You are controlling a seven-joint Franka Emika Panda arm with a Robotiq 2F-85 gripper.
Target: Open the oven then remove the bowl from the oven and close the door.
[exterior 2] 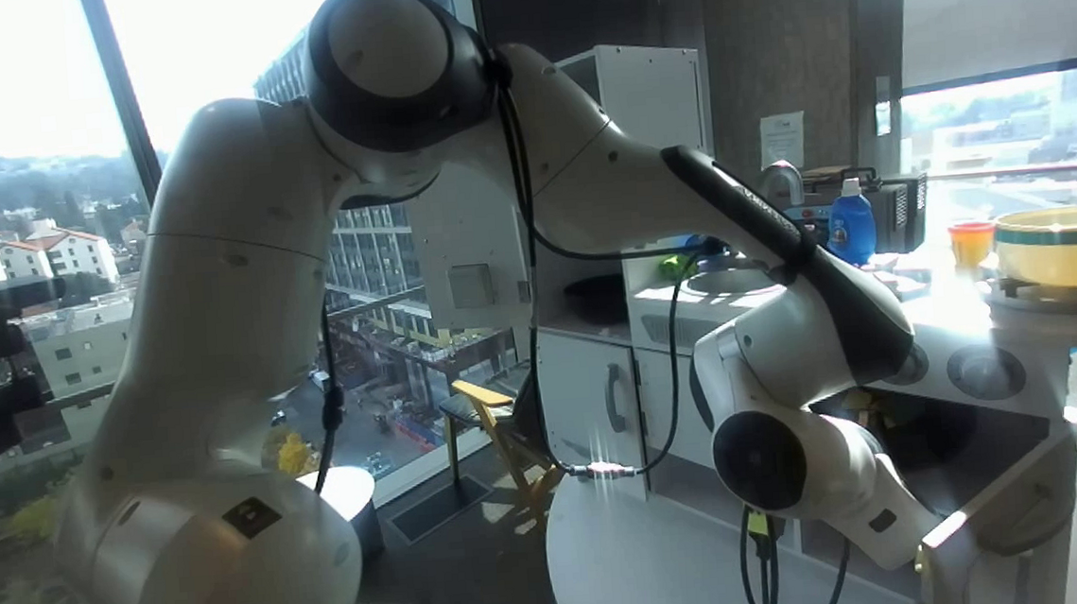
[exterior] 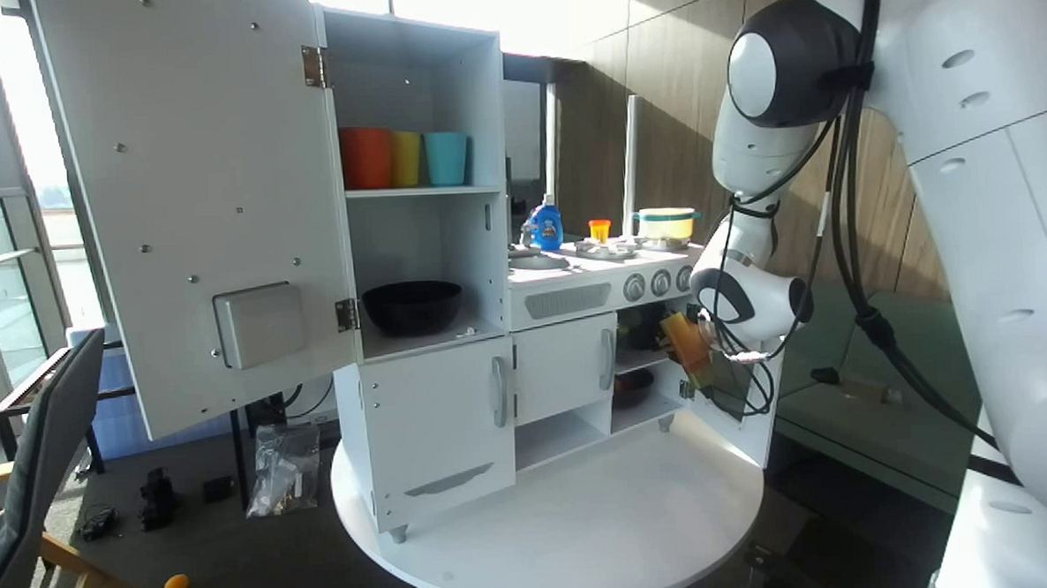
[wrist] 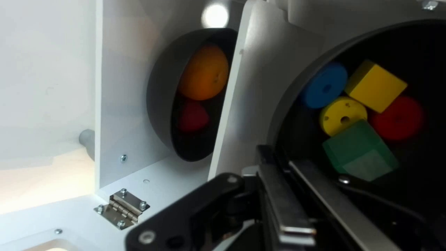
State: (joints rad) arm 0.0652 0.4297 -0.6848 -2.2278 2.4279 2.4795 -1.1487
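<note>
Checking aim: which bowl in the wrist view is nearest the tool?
The bowl with blocks, its rim at the tool. The other bowl, with an orange, is farther.

A toy kitchen is held up by a round white table. It is stood on small grey feet, and one is set near the table's edge. Part of the top is brightly lit.
</note>
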